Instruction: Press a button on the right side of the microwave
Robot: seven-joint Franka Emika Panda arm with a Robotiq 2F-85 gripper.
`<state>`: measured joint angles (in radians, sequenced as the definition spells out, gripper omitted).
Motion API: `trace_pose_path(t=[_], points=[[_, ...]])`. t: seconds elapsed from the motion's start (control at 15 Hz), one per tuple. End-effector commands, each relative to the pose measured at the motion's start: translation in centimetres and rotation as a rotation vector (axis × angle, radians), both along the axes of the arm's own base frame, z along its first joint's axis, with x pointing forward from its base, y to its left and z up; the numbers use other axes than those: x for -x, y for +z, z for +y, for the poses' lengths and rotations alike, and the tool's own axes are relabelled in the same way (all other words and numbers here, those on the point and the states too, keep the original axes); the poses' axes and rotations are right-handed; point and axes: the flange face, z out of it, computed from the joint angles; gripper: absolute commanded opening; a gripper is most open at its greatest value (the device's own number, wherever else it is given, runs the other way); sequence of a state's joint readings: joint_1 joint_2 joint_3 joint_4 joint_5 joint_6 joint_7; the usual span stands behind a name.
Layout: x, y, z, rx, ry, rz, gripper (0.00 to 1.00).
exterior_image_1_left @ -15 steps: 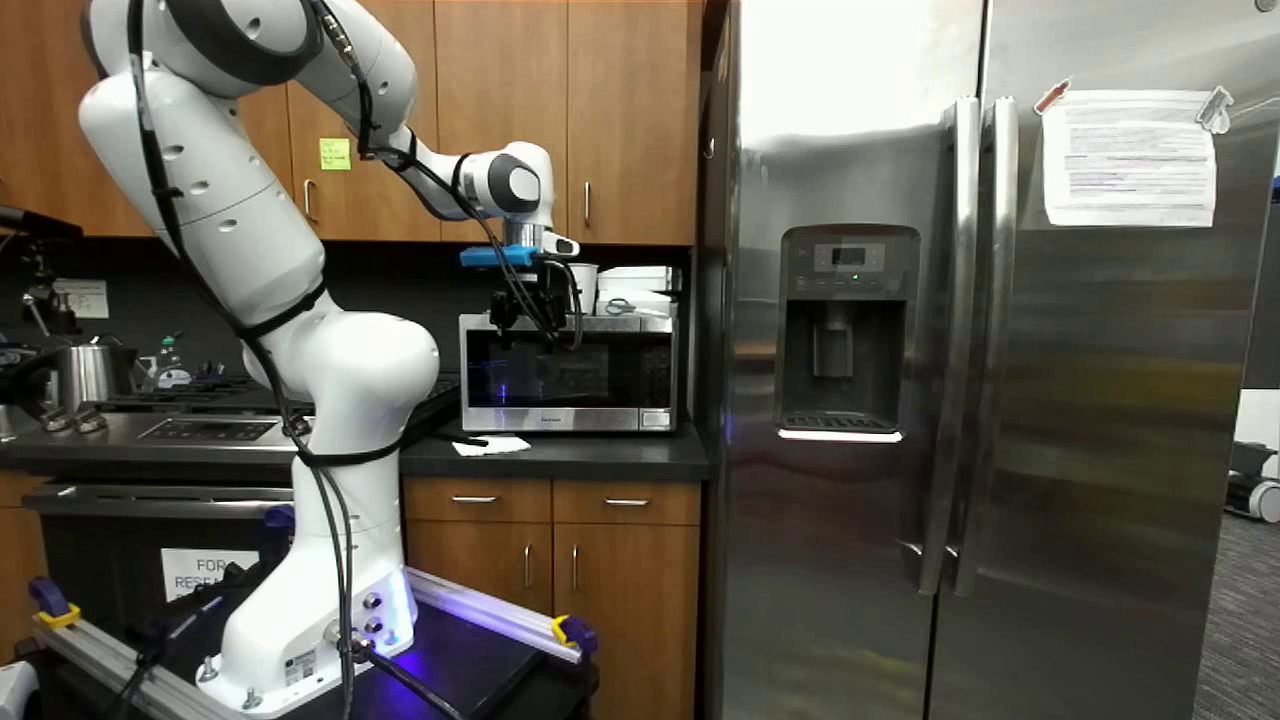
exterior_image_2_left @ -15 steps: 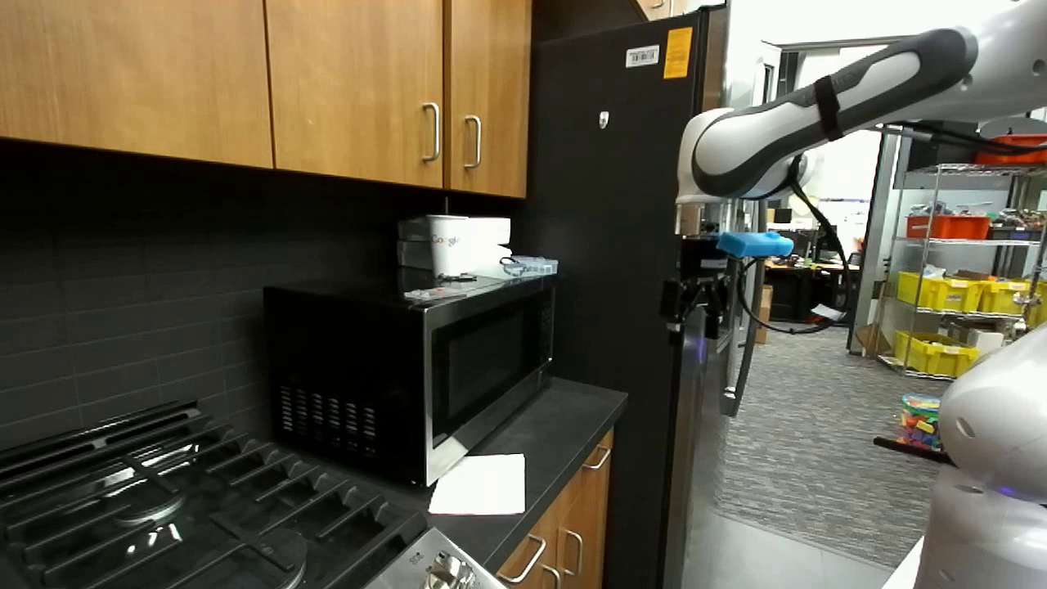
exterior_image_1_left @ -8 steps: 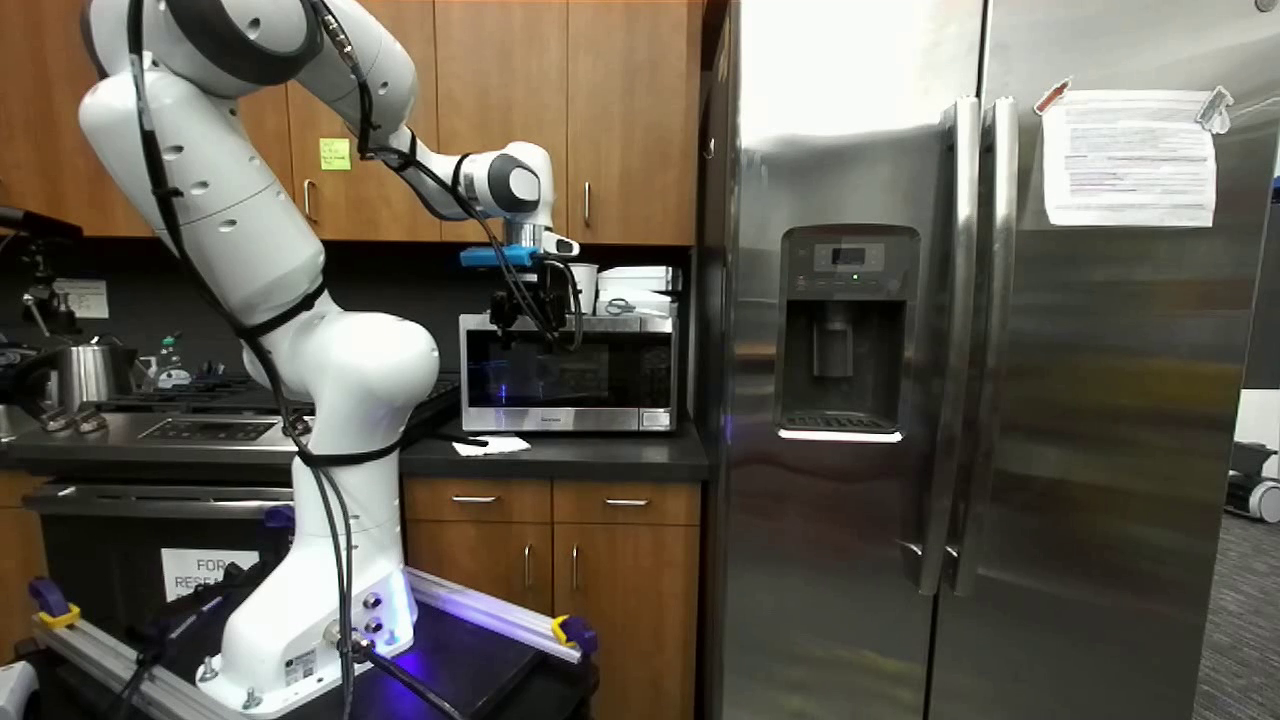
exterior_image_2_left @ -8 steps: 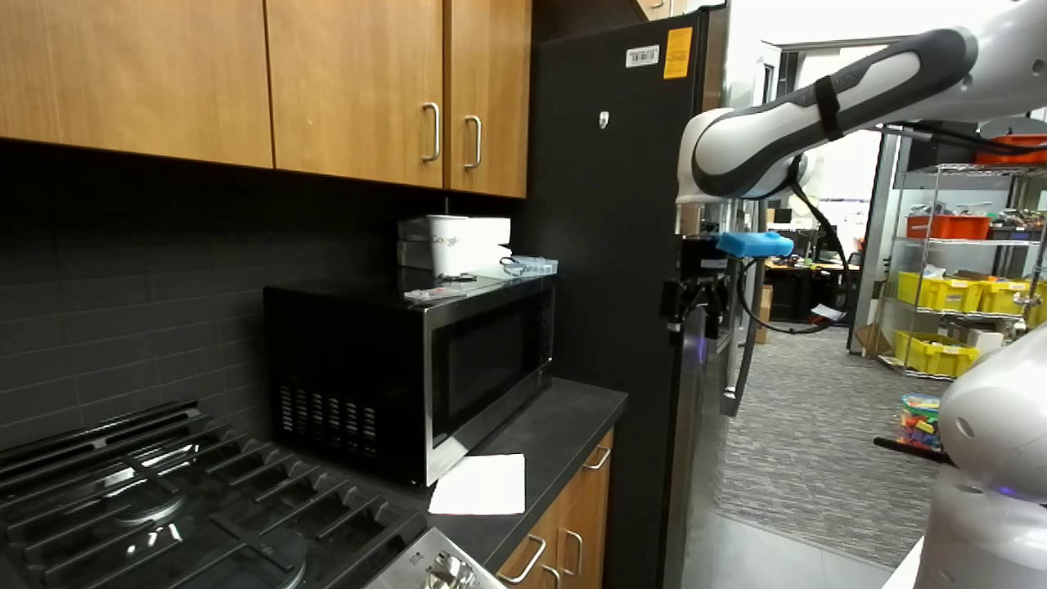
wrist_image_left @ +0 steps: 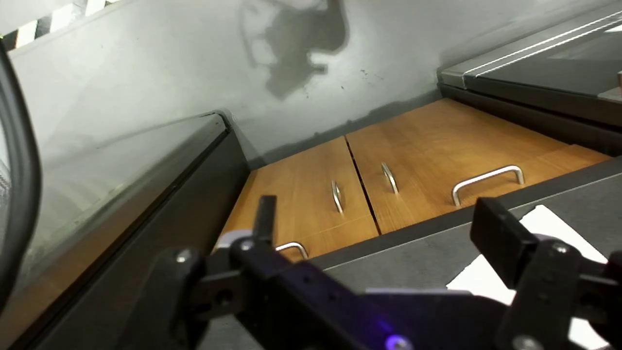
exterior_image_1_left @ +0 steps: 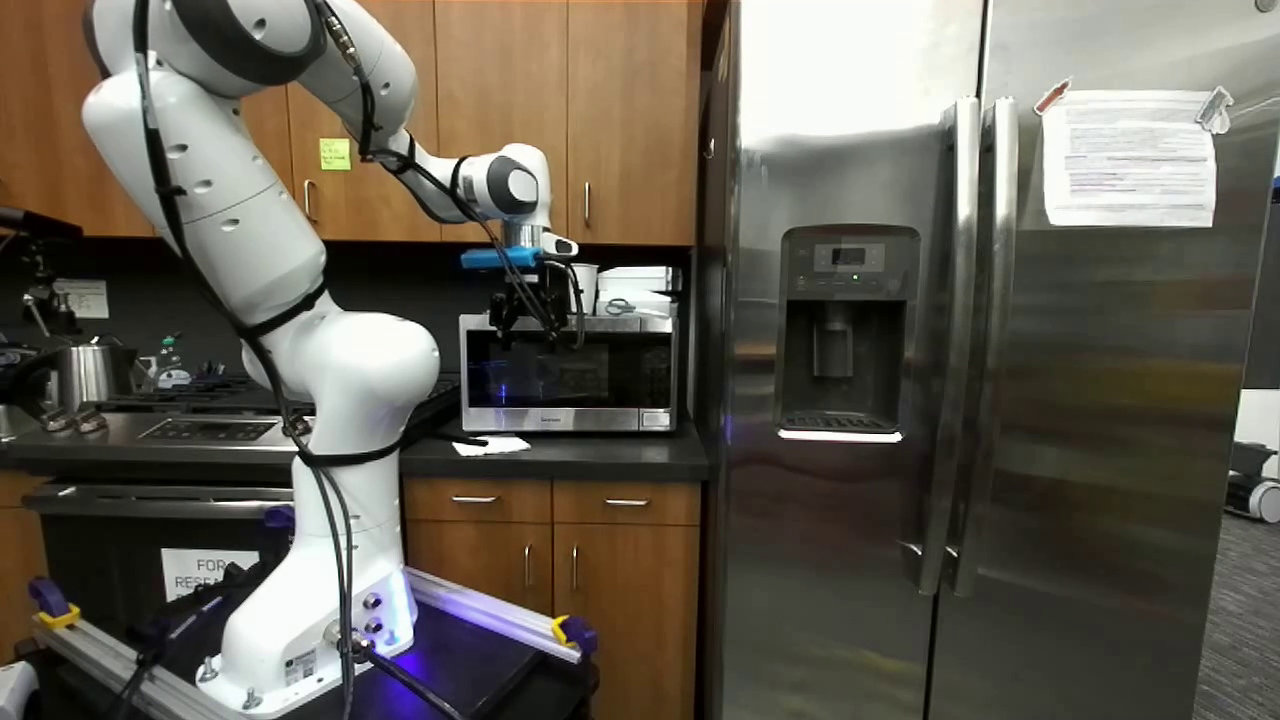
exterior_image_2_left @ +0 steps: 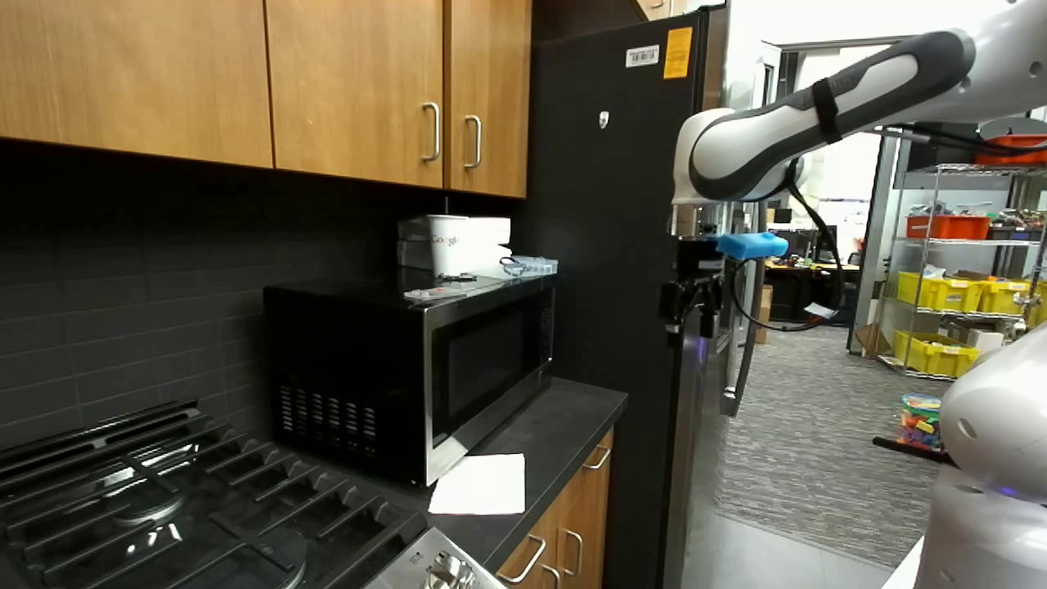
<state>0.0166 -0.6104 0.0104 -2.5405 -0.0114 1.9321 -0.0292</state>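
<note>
Hanging tip-down with the gripper (exterior_image_2_left: 691, 325) right of centre in an exterior view, well apart from the microwave (exterior_image_2_left: 491, 352) at mid-frame. Wide apart at the fingers (wrist_image_left: 500, 238) low in the wrist view, gripping nothing. Probably needing to travel rightward to the control strip (exterior_image_1_left: 656, 370), down the right edge of the microwave in an exterior view, near the fridge (exterior_image_1_left: 1080, 360) at the right of the frame. Could bump the fridge by overshooting sideways. Could land on the wrong button or the door (exterior_image_1_left: 540, 385) by going in spread like this; safer to bring both together first. Could knock the white boxes (exterior_image_1_left: 640, 283) on top by coming in too high, or snag the black cable (wrist_image_left: 30, 175) at far left of the wrist view. Cannot make out single buttons at this size
</note>
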Motion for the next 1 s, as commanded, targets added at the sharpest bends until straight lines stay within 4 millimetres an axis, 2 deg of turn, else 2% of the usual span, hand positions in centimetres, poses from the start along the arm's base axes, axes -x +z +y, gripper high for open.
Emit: trace_pose_path(t=[0.0, 0.2, 0.4, 0.73, 0.93], points=[[-1.8, -0.7, 0.2, 0.022, 0.087, 0.035, 1.0], [-3.7, -0.8, 0.7, 0.045, 0.165, 0.07, 1.0], [-4.8, -0.6, 1.2, 0.051, 0.219, 0.07, 1.0], [-5.2, -1.1, 2.7, 0.036, 0.176, 0.01, 1.0], [-5.2, -1.5, 4.7, 0.023, 0.142, -0.061, 1.0]])
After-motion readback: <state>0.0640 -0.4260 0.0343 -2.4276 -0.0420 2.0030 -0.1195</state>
